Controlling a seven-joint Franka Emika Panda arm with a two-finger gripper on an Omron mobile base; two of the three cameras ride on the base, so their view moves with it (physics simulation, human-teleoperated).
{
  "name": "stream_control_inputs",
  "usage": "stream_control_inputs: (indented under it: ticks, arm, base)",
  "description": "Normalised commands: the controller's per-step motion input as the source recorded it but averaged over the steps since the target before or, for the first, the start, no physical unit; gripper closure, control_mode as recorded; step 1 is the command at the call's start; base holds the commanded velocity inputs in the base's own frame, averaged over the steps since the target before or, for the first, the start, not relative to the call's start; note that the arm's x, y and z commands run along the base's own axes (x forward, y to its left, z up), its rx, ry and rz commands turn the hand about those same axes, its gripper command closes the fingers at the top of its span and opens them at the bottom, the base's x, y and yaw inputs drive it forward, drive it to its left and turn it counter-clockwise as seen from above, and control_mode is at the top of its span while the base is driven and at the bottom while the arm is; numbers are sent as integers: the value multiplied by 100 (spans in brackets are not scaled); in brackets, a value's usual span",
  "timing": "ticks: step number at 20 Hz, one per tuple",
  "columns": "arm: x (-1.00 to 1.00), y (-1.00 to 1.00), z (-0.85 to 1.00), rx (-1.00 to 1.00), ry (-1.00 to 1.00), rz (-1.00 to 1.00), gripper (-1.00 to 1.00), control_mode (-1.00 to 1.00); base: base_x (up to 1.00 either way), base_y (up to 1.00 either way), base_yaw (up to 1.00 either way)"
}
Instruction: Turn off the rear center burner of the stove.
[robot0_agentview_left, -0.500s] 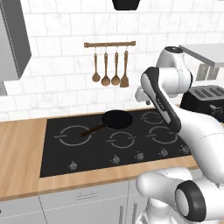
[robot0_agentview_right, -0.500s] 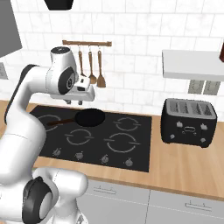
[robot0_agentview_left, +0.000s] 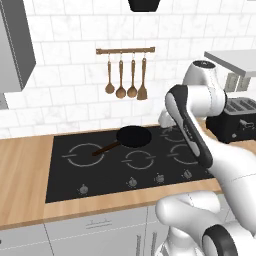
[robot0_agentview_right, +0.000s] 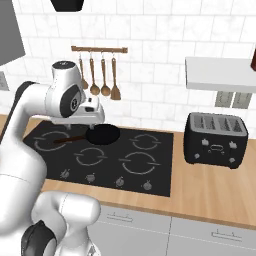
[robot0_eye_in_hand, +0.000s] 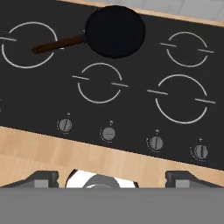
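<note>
The stove (robot0_eye_in_hand: 39, 100) is a wide black glass hob set in a wooden counter, also seen as the stove (robot0_agentview_left: 65, 180) and the stove (robot0_agentview_right: 160, 170). A black frying pan (robot0_eye_in_hand: 115, 30) with a brown handle sits on the middle of its far row and covers the rear center burner. Small round knobs line the near edge, among them a knob (robot0_eye_in_hand: 108, 133) and a knob (robot0_eye_in_hand: 155, 142). My gripper (robot0_eye_in_hand: 113, 179) hangs above the hob's front part, open, its fingertips (robot0_eye_in_hand: 43, 177) wide apart and holding nothing. In the right base view the gripper (robot0_agentview_right: 96, 120) hovers just over the pan (robot0_agentview_right: 102, 134).
A black toaster (robot0_agentview_right: 215, 140) stands on the counter right of the hob. A rail of wooden utensils (robot0_agentview_left: 125, 75) hangs on the tiled wall behind, and a white shelf (robot0_agentview_right: 220, 72) sticks out above the toaster. Bare wooden counter (robot0_agentview_left: 25, 170) lies left of the hob.
The hand has sunk slightly over the hob. The pan and knobs have not moved.
</note>
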Motion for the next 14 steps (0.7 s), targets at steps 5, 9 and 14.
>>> stream_control_inputs:
  ticks: [5,9,14]
  arm:
    - [-5,8,-53,-18,0,37,-100,-100]
    - [2,24,-53,-18,2,40,-100,-100]
    - [13,19,-47,-3,0,40,-100,-100]
  base:
    - [0,0,0]
    - [0,0,0]
    - [0,0,0]
